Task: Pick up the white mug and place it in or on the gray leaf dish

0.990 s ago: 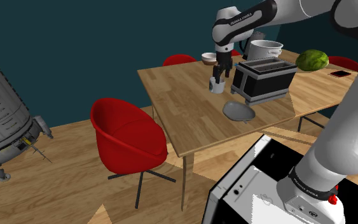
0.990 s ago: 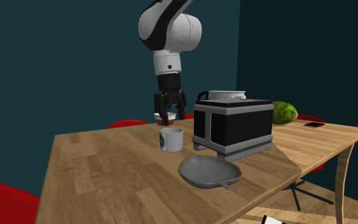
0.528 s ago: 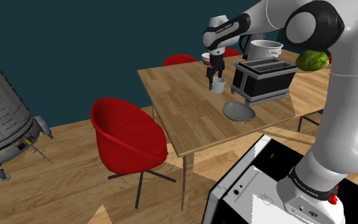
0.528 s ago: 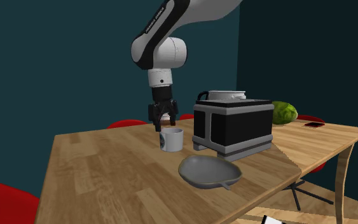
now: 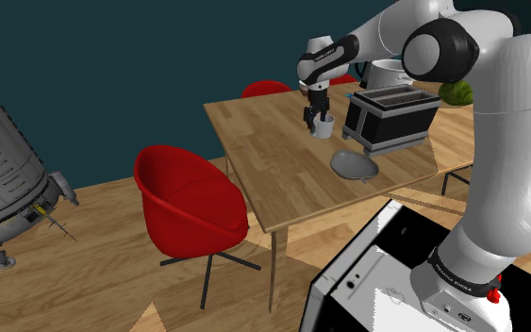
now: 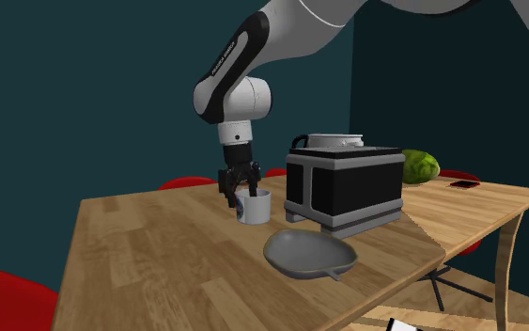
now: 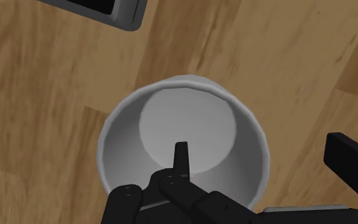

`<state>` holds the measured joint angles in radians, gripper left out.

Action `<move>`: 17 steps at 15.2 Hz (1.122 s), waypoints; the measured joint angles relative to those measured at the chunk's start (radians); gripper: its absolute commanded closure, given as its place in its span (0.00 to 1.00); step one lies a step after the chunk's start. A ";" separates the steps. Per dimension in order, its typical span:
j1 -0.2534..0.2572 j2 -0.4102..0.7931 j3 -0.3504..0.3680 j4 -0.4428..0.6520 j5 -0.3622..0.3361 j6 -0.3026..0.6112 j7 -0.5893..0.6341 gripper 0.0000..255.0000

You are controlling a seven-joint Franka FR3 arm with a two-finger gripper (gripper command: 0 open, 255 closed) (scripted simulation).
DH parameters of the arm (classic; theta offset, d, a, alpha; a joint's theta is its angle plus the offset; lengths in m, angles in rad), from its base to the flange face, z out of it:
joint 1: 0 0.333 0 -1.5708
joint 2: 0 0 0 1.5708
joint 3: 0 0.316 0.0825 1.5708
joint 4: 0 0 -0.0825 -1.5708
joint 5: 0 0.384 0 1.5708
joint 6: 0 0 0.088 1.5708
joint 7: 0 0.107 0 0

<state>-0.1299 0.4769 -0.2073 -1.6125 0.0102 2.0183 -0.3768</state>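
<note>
The white mug (image 5: 324,127) (image 6: 256,210) stands upright on the wooden table (image 5: 273,151), beside the toaster. My gripper (image 5: 310,117) (image 6: 237,198) has come down onto the side of the mug away from the toaster. In the wrist view the gripper (image 7: 259,151) is open and straddles the mug (image 7: 171,121) rim. One finger (image 7: 181,159) is inside the cup and the other is outside the wall, neither pressing on it. The gray leaf dish (image 5: 354,166) (image 6: 309,254) lies on the table nearer the front edge, apart from the mug.
A black and grey toaster (image 5: 390,118) (image 6: 345,188) stands close beside the mug. Behind it are a pot (image 5: 392,71) and a watermelon (image 6: 420,166), with a phone (image 6: 464,184) further along. A red chair (image 5: 188,203) stands by the table's edge.
The gripper has dropped from above the mug and shifted toward the shoulder view's left. Its fingers now reach the mug's rim. The mug and dish have not moved.
</note>
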 measured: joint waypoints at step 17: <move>-0.001 0.012 0.001 -0.020 0.002 0.032 -0.001 1.00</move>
<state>-0.1312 0.4885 -0.2063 -1.6322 0.0124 2.0500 -0.3776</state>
